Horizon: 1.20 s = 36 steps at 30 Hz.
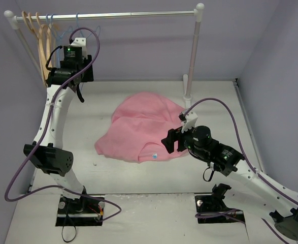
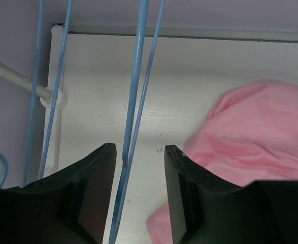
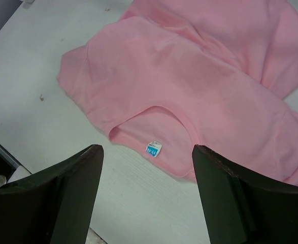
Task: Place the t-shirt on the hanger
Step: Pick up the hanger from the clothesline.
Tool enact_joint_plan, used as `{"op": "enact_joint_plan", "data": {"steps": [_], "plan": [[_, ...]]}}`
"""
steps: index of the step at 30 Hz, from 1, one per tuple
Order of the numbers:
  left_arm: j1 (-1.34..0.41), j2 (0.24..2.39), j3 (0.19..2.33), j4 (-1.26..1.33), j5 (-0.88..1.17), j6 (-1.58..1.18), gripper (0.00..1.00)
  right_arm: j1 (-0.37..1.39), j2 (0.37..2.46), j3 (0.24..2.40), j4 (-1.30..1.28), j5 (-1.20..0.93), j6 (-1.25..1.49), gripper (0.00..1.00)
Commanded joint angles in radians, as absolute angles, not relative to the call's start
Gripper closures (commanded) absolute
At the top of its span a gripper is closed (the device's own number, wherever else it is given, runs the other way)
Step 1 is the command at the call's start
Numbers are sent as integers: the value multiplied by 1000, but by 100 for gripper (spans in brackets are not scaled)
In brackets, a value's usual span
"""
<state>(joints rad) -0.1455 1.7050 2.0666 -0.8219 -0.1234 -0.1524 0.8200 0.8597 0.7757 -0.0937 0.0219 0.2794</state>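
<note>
The pink t-shirt (image 1: 138,127) lies crumpled flat on the table, neck opening toward the near edge, with its small label (image 3: 154,148) showing inside the neck. It also shows in the left wrist view (image 2: 255,127) and the right wrist view (image 3: 199,76). Light-blue wire hangers (image 1: 61,31) hang at the left end of the rail. My left gripper (image 1: 76,57) is raised at them; in its wrist view it (image 2: 140,152) is open, with two blue wires of a hanger (image 2: 137,86) passing between the fingers, close to the left finger. My right gripper (image 1: 169,141) (image 3: 146,151) is open and empty well above the table.
A clothes rail (image 1: 113,15) spans the back, with its right post (image 1: 192,56) standing just behind the t-shirt. Tan wooden hangers (image 1: 39,40) hang left of the blue ones. More blue wires (image 2: 50,96) and the rack's white left leg (image 2: 17,76) lie left of my left gripper. Purple walls enclose the table.
</note>
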Motion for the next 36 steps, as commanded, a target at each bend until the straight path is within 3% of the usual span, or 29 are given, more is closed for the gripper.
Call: {"op": "enact_joint_plan", "data": {"steps": [1,9,10,13,27,36], "plan": [[-146,1690,2095,-747,-152,-118,60,824,854,778,-14,14,279,28],[-146,1701,2098,-719,-152,-101,83,825,873,776,-11,11,284,28],[-146,1704,2102,-719,-153,-101,91,824,873,775,-11,9,285,28],[-146,1704,2114,-715,-153,-101,100,825,873,772,-11,9,285,28],[-152,1568,2059,-624,-15,-64,100,825,871,775,-11,11,282,28],[-153,1349,1827,-607,27,-67,100,825,870,782,-20,32,276,29]]}}
